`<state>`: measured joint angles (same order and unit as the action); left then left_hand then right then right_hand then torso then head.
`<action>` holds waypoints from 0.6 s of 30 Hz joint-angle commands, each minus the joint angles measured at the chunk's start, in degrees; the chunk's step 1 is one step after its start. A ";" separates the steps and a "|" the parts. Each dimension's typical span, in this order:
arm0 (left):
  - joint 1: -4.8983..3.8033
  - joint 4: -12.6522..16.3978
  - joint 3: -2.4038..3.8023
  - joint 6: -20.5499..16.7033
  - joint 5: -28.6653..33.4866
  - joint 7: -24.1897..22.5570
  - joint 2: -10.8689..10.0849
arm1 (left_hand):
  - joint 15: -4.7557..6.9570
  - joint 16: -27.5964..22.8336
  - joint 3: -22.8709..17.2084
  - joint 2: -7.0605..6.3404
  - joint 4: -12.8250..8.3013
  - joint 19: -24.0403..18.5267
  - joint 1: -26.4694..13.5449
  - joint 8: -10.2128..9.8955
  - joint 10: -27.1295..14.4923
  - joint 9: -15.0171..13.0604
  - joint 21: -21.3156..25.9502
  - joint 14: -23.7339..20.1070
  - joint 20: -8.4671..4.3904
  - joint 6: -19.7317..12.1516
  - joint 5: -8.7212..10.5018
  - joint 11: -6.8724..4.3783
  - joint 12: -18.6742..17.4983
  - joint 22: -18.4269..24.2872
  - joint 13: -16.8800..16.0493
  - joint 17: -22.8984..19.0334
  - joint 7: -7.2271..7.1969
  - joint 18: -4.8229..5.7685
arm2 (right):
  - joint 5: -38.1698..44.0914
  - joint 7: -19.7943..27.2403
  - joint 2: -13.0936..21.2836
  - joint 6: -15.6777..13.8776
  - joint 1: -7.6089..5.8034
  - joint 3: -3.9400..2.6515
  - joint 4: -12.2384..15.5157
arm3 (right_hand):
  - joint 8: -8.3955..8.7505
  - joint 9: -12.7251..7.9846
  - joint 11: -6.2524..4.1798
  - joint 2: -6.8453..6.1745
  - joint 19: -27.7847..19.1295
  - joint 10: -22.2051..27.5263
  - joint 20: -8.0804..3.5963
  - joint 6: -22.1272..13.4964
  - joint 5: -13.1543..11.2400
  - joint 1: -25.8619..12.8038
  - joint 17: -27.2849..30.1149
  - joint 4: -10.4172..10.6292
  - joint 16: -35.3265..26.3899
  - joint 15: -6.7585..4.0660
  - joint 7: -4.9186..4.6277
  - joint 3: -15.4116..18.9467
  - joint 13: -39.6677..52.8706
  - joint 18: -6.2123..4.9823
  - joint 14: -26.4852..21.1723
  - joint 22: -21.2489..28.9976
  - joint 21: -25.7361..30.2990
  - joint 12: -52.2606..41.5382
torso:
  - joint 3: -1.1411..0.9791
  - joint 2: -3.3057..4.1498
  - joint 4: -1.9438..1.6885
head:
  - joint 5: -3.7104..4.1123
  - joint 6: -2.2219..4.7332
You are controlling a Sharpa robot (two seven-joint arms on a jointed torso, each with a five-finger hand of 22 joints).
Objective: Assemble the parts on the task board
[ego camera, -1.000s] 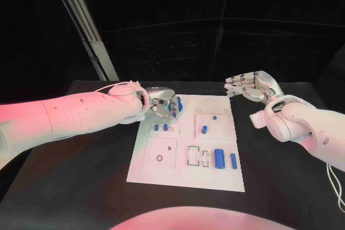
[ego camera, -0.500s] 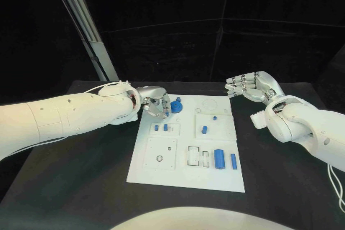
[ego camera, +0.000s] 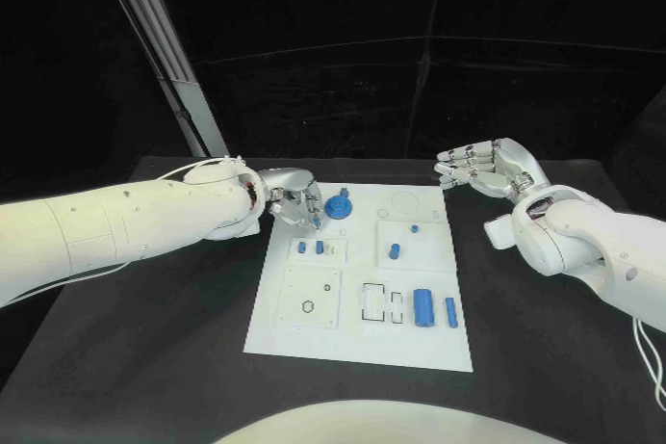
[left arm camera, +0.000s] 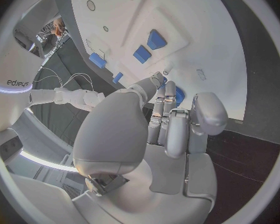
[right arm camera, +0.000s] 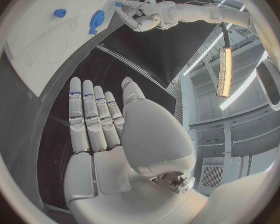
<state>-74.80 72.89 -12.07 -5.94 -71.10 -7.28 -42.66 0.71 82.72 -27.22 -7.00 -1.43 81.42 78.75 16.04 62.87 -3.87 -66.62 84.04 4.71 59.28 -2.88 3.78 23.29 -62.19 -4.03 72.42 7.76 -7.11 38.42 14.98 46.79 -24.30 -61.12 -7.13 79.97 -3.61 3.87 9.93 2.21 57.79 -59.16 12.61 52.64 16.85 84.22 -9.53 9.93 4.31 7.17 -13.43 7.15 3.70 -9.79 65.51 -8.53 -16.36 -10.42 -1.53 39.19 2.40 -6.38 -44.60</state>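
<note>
The white task board (ego camera: pixel 364 338) lies mid-table. A round blue part (ego camera: pixel 340 208) stands at the board's far left corner, also seen as the round part (right arm camera: pixel 97 20) and, behind my fingers, the round part (left arm camera: pixel 179 95). My left hand (ego camera: pixel 297 204) hovers just left of it, fingers stretched toward it, and appears to hold a small blue part between its fingertips; left hand (left arm camera: pixel 171 114). Small blue parts (ego camera: pixel 320 246) lie nearer on the board, with others (ego camera: pixel 395 249) mid-board and two long ones (ego camera: pixel 423 306) near the front. My right hand (ego camera: pixel 486 167) floats open beyond the board's far right corner.
A slanted metal post (ego camera: pixel 173 73) rises behind the table's far left. Empty outlined recesses (ego camera: pixel 311 298) mark the board's near left. Black tabletop (ego camera: pixel 153 348) surrounds the board on both sides.
My left hand has moved slightly to the left over the board's far left corner, leaving the round blue part standing there. The right hand has stayed put.
</note>
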 commanded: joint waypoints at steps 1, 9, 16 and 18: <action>-0.10 -0.27 0.03 1.75 0.92 1.14 0.09 | 0.28 0.01 -0.28 -0.15 0.04 0.31 -0.55 -0.27 0.38 -0.06 -0.18 2.18 0.08 0.43 -0.34 -0.18 -0.37 0.06 -0.09 -0.06 -0.11 1.15 | -0.10 0.54 0.00 0.13 -0.10 -0.03 0.07 | 0.00 0.00 -0.01 0.63 0.31 0.42 0.19 -0.47 -0.15 0.11 0.09 -0.39 -0.26 -0.14 -0.18 0.07 -0.07 -0.52 -0.42 0.09 0.38 -0.25 | 0.01 -0.01 -0.04 | -0.01 -0.05; -0.09 -0.78 0.03 2.21 0.94 1.58 0.42 | 0.28 -0.11 -0.28 -0.19 0.01 0.27 -0.58 -0.30 0.42 -0.06 -0.09 2.12 0.08 0.45 -0.34 -0.20 -0.41 0.15 -0.09 -0.34 -0.13 1.13 | -0.10 0.60 0.03 0.06 -0.10 -0.03 0.12 | 0.00 0.00 -0.01 0.63 0.31 0.42 0.19 -0.47 -0.15 0.11 0.09 -0.39 -0.26 -0.14 -0.18 0.07 -0.07 -0.52 -0.42 0.09 0.38 -0.25 | 0.02 0.05 0.00 | 0.11 -0.03; -0.09 -1.04 0.02 3.02 0.94 1.94 0.69 | 0.28 -0.15 -0.29 -0.21 0.00 0.26 -0.59 -0.32 0.42 -0.06 -0.06 2.10 0.08 0.45 -0.35 -0.20 -0.43 0.18 -0.09 -0.43 -0.14 1.12 | -0.10 0.59 0.14 0.01 -0.10 -0.03 0.18 | 0.00 0.00 -0.01 0.63 0.31 0.42 0.19 -0.47 -0.15 0.11 0.09 -0.39 -0.26 -0.14 -0.18 0.07 -0.07 -0.52 -0.42 0.09 0.38 -0.25 | -0.01 0.03 -0.03 | 0.14 -0.13; -0.09 -1.07 0.02 3.30 0.94 2.00 0.78 | 0.29 -0.19 -0.32 -0.22 -0.03 0.24 -0.59 -0.35 0.43 -0.05 -0.03 2.07 0.09 0.45 -0.35 -0.21 -0.46 0.21 -0.09 -0.52 -0.16 1.11 | -0.10 0.58 0.15 0.01 -0.10 -0.03 0.20 | 0.00 0.00 -0.01 0.63 0.31 0.42 0.19 -0.47 -0.15 0.11 0.09 -0.39 -0.26 -0.14 -0.18 0.07 -0.07 -0.52 -0.42 0.09 0.38 -0.25 | -0.01 0.01 -0.04 | 0.14 -0.18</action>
<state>-74.79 71.84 -12.08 -3.99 -70.55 -5.82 -42.00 0.71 82.71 -27.21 -7.23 -1.43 81.42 78.53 16.01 63.07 -3.87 -66.62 84.04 4.71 59.49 -2.88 3.58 23.06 -62.06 -4.03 71.99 7.55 -7.11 38.42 15.00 46.92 -24.31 -61.12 -7.13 80.02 -3.61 3.88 9.93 2.21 57.79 -59.16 12.61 52.65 16.85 84.22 -9.54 9.93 4.31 7.17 -13.43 7.15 3.70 -9.79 65.51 -8.54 -16.36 -10.42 -1.53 39.23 2.38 -6.27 -44.72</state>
